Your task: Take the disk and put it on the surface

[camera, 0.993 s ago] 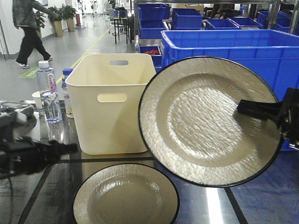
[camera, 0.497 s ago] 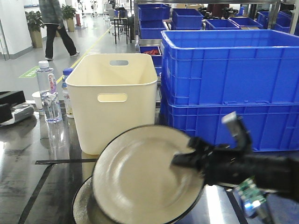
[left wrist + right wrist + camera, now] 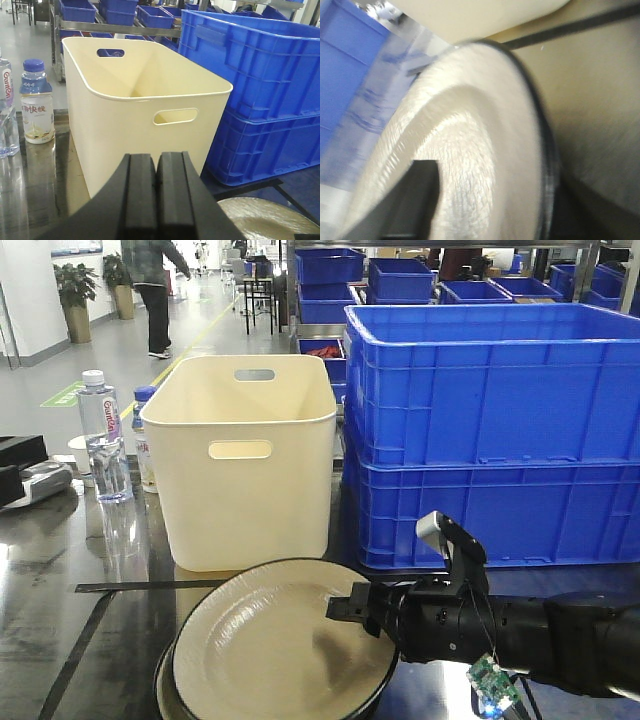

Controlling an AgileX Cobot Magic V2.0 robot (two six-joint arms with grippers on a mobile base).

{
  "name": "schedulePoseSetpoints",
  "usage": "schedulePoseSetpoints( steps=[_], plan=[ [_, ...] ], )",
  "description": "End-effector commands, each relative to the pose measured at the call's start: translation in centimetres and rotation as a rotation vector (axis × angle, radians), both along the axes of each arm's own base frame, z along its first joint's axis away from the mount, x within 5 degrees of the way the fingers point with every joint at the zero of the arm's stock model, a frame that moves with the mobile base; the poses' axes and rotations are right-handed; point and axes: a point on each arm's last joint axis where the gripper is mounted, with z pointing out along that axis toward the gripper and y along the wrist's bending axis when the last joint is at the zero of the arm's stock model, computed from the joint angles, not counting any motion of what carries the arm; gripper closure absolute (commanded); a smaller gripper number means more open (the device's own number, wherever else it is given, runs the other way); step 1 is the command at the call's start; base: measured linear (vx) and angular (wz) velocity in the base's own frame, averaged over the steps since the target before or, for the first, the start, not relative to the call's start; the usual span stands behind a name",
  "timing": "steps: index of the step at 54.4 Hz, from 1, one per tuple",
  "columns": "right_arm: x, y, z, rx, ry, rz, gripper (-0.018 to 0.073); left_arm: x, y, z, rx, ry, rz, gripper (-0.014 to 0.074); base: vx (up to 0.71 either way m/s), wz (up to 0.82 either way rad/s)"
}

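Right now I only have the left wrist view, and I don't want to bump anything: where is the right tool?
Observer: The front view shows the right tool shut on the rim of a plate, low in front of the cream bin.
Operator: Is the tabletop bare beneath that plate?
Observer: No. A second plate lies on the dark tabletop right under it. I cannot tell whether the two touch.

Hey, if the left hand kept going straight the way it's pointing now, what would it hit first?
Most likely the cream bin: the left hand, shut, aims at its near wall, low down. The gap between them is unclear from the wrist view.
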Motion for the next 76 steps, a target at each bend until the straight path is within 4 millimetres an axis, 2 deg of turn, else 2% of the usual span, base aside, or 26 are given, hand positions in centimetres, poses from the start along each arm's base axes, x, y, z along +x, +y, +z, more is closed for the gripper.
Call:
schedulePoseSetpoints(
  steps=[1,9,15,20,25,28,36,40,47,53,57,60,67,73,76],
  plan=[
    [0.4,-0.5,3.2,-0.086,-0.217,0.017,-0.0034,-0.5,0.0,1.6,-0.031,-0.052,0.005,0.0602,0.0,0.0],
    [1.7,-1.8,5.4,-0.389,-0.481,-0.027,-0.0099,-0.6,-0.2,1.5,0.0,-0.046,-0.022,0.0601,0.0,0.0],
    [2.0,-3.4,7.7,-0.546,-0.588,-0.141,-0.0088,-0.7,-0.2,1.1,0.048,-0.014,-0.03,0.06,0.0,0.0],
    [1.3,-4.9,9.7,-0.659,-0.644,-0.249,-0.0048,-0.6,0.0,0.4,0.106,0.045,-0.007,0.0598,0.0,0.0],
    [-0.4,-6.6,11.9,-0.73,-0.683,-0.363,0.0067,-0.6,0.6,-0.7,0.169,0.132,0.045,0.0598,0.0,0.0],
    [-1.9,-7.5,13.1,-0.734,-0.689,-0.43,0.0179,-0.6,1.1,-1.6,0.186,0.202,0.095,0.0598,0.0,0.0],
    [-6.5,-9.2,15.3,-0.611,-0.682,-0.534,0.0577,-0.8,2.9,-3.8,0.241,0.366,0.274,0.0598,0.0,0.0],
    [-9.0,-9.7,15.8,-0.556,-0.711,-0.529,0.0575,-1.0,3.7,-4.6,0.273,0.409,0.354,0.0598,0.0,0.0],
    [-13.3,-10.3,15.6,-0.48,-0.776,-0.475,0.0575,-2.3,4.3,-5.2,0.316,0.387,0.418,0.0598,0.0,0.0],
    [-16.2,-10.8,13.3,-0.448,-0.767,-0.441,0.0573,-4.6,3.9,-6.0,0.313,0.261,0.407,0.0598,0.0,0.0],
    [-17.6,-11.2,11.8,-0.439,-0.755,-0.434,0.0573,-7.1,3.5,-6.7,0.286,0.164,0.406,0.0598,0.0,0.0],
    [-18.4,-11.4,10.5,-0.444,-0.742,-0.428,0.0573,-9.2,3.3,-7.3,0.261,0.104,0.408,0.0598,0.0,0.0],
    [-20.0,-11.9,8.7,-0.449,-0.735,-0.427,0.0572,-13.7,3.0,-9.9,0.226,0.059,0.415,0.0598,0.0,0.0],
    [-20.5,-12.2,8.3,-0.448,-0.739,-0.433,0.0571,-16.9,2.8,-11.6,0.219,-0.008,0.425,0.0598,0.0,0.0],
    [-20.6,-12.2,8.3,-0.447,-0.74,-0.433,0.0571,-17.8,2.8,-12.1,0.22,-0.042,0.429,0.0598,0.0,0.0]
  ],
)
